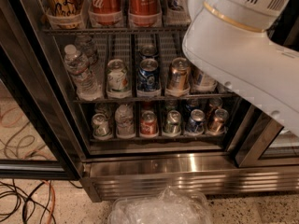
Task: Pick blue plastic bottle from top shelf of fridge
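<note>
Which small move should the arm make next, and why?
Probably swing left along the top shelf: the gold-labelled plastic bottle stands at its left end beside two red Coca-Cola bottles, while the white arm sits at the right. The gripper is not in view.

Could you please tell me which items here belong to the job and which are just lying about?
Job: large labelled bottle, top shelf, fridge; pincer out of view beyond white arm.
Lying about: Coca-Cola bottles, water bottle, cans, crumpled plastic, cables.
</note>
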